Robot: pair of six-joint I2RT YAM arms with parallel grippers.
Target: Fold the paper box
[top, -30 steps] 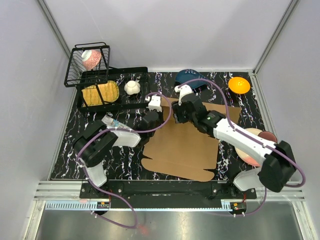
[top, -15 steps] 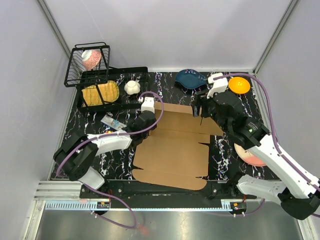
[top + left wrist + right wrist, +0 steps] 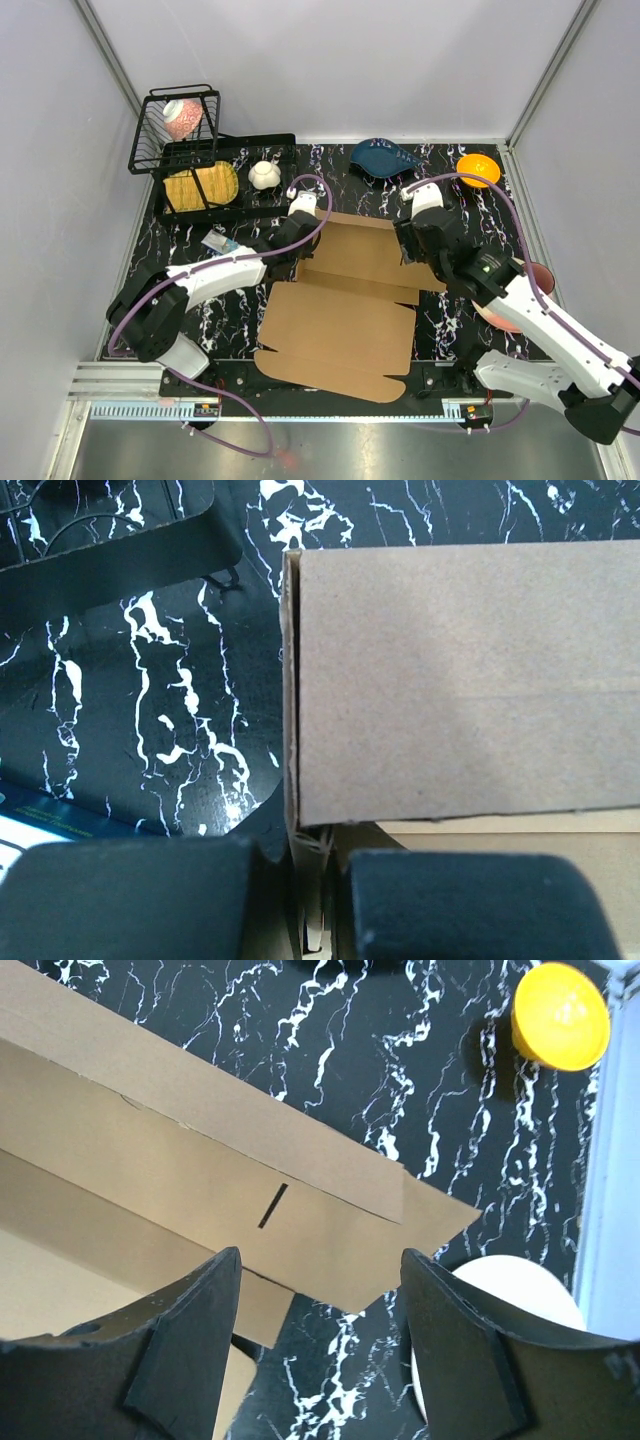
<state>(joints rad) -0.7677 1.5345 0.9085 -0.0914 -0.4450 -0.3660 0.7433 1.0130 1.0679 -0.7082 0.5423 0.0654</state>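
From above, my right tool (image 3: pixel 408 243) is pulling back to the far right corner of the paper box (image 3: pixel 340 315). The box is lying mostly flat on the surface (image 3: pixel 330 170) and has slid toward my bases. At my left wrist, my left tool (image 3: pixel 305 870) is pinching the box's far left edge, fingers pressed together. At my right wrist, the right tool (image 3: pixel 320 1270) is now spread and empty. I judge the folding is barely starting.
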